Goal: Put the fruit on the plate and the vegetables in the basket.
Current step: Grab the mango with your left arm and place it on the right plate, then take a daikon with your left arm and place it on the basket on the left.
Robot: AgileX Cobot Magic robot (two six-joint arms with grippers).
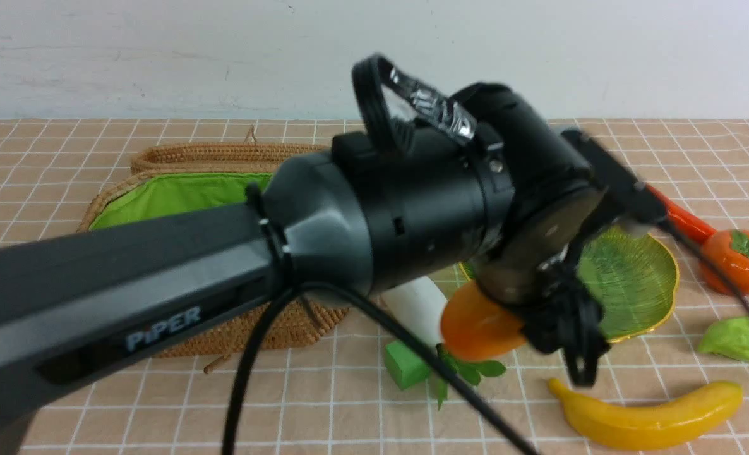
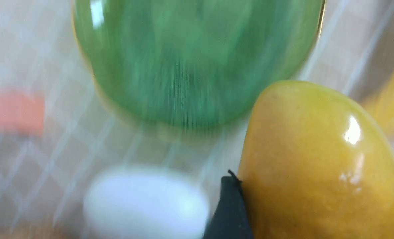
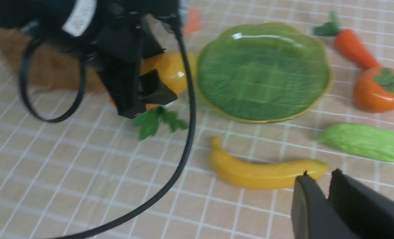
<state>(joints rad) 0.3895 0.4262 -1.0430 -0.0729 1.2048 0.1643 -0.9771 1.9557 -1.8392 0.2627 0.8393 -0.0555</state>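
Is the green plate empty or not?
Empty: the plate shows only bare ribbed glass; the left tool holds the mango near its rim.

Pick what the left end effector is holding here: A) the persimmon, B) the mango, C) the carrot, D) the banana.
B: in the left wrist view the mango sits between the fingers of the left end effector, while the banana, persimmon and carrot lie on the cloth.
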